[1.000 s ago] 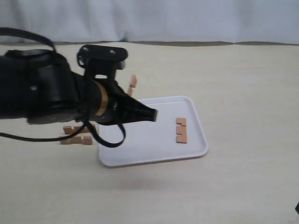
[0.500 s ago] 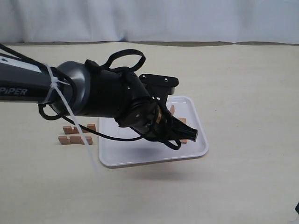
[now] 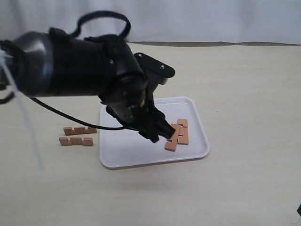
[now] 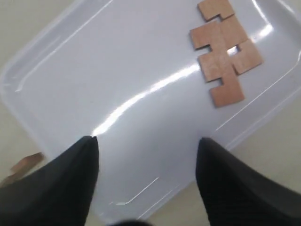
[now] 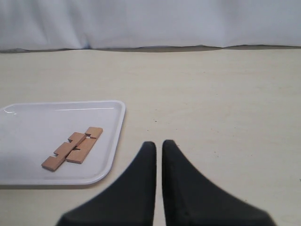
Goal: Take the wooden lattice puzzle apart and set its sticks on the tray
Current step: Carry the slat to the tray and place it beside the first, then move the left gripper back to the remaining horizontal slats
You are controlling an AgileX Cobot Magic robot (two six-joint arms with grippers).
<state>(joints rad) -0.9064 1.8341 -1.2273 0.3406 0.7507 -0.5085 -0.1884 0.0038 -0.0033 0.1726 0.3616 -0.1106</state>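
Left end effector (image 4: 146,141) wide, empty, above tray (image 3: 136,153), two sticks (image 3: 178,133) in tray, two more sticks (image 3: 77,135) beside it, right end effector (image 5: 157,144) narrow

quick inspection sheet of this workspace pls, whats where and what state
surface: pale table, flat and matte
tray: white, flat on the table
sticks on tray: two, lying flat, touching each other
sticks off tray: two, flat on the table beside the tray; puzzle fully apart
clutter: nothing seen
left end effector: open, empty, over the tray
right end effector: shut, empty, over bare table beside the tray
cables: black cable loops off the left arm, clear of the sticks
surroundings: white curtain behind the table
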